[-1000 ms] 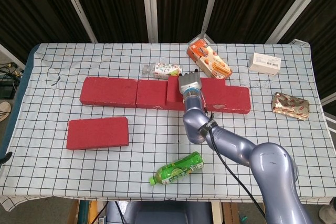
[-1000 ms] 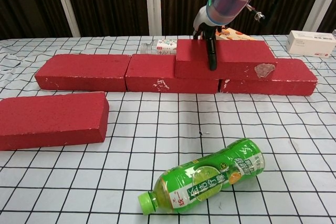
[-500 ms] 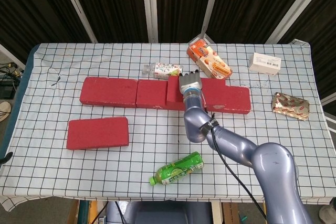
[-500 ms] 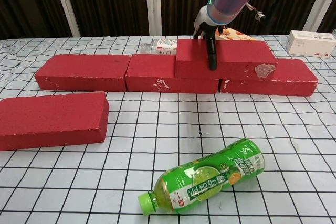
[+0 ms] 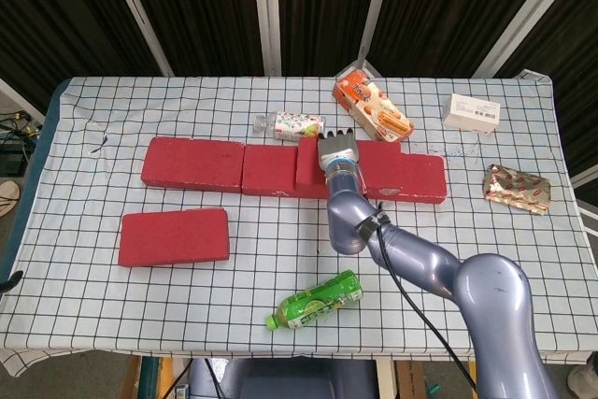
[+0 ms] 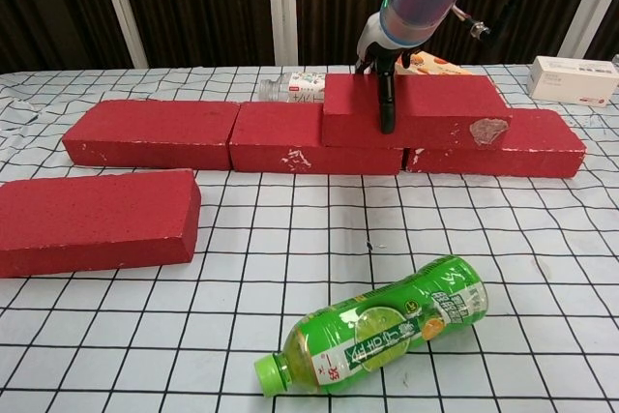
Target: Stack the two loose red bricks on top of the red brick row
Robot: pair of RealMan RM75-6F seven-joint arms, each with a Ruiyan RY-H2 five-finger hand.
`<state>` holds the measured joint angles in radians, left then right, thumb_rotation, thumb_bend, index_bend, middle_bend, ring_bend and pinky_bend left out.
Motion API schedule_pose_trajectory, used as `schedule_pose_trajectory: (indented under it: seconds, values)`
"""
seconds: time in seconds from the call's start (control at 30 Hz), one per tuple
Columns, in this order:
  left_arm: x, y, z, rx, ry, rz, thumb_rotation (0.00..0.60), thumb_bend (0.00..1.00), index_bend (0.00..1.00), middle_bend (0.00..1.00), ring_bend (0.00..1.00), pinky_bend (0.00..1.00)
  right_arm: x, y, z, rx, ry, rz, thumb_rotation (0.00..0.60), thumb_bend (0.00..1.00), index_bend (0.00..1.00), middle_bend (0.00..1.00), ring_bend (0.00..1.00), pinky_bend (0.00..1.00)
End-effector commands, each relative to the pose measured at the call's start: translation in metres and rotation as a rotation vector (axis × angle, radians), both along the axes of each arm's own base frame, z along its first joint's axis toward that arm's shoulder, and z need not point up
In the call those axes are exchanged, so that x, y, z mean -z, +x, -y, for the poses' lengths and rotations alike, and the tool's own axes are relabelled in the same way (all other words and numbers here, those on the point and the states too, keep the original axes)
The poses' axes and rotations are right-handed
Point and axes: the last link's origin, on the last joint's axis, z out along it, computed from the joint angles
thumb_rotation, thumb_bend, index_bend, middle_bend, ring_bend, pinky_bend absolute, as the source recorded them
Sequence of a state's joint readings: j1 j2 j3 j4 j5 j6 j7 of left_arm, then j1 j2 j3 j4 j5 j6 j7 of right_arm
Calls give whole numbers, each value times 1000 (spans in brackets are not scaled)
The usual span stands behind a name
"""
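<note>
- Dark slatted panels with pale posts stand behind your tabletop (image 5: pixel 84 109), which wears a white cloth with a black grid; its front edge hangs off the near side in the head view.
- Your brick row (image 6: pixel 155 132) runs left to right across the middle, three red bricks end to end, with chipped pale spots along the front faces.
- One stacked brick (image 6: pixel 440 103) already sits on the row, right of centre, spanning the joint below it; it has a pale scuff at its front right corner.
- Your right hand (image 6: pixel 385 55) is on that stacked brick: a dark finger hangs down its front face, the rest goes over the top toward the back edge. I cannot tell whether the fingers clamp the brick or only rest against it.
- Your left hand shows only as a dark fingertip at the left edge of the head view.
- A loose brick (image 5: pixel 174 236) lies flat on the cloth at front left, well apart from the row, with bare cloth on all sides of it.
- Open room: the wide strip of cloth between the row and the front edge, broken only by a green bottle (image 6: pixel 377 334) lying on its side near the front centre.
- Behind the row it is tighter: a small clear bottle with a printed label lies just behind the middle brick, an orange snack box (image 5: pixel 372 106) just behind your hand.
- Toward the right edge you have a white box (image 5: pixel 471 112) at the back and a crumpled wrapper (image 5: pixel 516 188) nearer.
</note>
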<state>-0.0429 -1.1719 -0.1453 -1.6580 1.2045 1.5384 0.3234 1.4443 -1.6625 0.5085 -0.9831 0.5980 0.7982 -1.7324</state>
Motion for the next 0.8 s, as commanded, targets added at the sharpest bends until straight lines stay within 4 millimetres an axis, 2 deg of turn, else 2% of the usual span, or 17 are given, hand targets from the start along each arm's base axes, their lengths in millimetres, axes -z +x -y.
schedule_pose_trajectory:
  seconds: [0.03, 0.53, 0.8]
  values:
    - [0, 0, 0, 0, 0, 0, 600, 74, 0, 0, 0, 143, -3, 2, 0, 0, -2, -1, 600, 172, 0, 5, 0, 0]
    - [-1, 0, 1, -3, 5, 5, 600, 74, 0, 0, 0, 143, -19, 6, 1, -4, -40, 4, 600, 171, 0, 0, 0, 0]
    - [-2, 0, 1, 5, 0, 12, 600, 74, 0, 0, 0, 144, -49, 10, -10, -5, -41, -20, 600, 172, 0, 0, 0, 0]
